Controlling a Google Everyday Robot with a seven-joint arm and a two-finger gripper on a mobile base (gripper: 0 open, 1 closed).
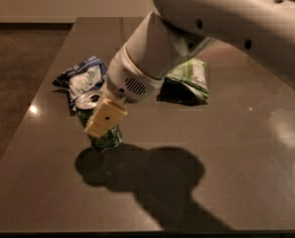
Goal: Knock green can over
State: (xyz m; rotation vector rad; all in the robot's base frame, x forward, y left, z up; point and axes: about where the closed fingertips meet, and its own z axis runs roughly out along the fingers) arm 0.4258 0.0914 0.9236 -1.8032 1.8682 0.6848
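Note:
The green can stands near the table's left side, leaning slightly, its silver top showing. My gripper is around its upper half. One tan finger lies across the can's front and the other is hidden behind it. The jaws appear closed on the can. The can's base is at or just above the tabletop, next to its shadow. My big white arm comes in from the upper right.
A crumpled blue and white snack bag lies just behind the can. A flat green snack bag lies right of it, partly under my arm. The dark table has its left edge close to the can, with floor beyond.

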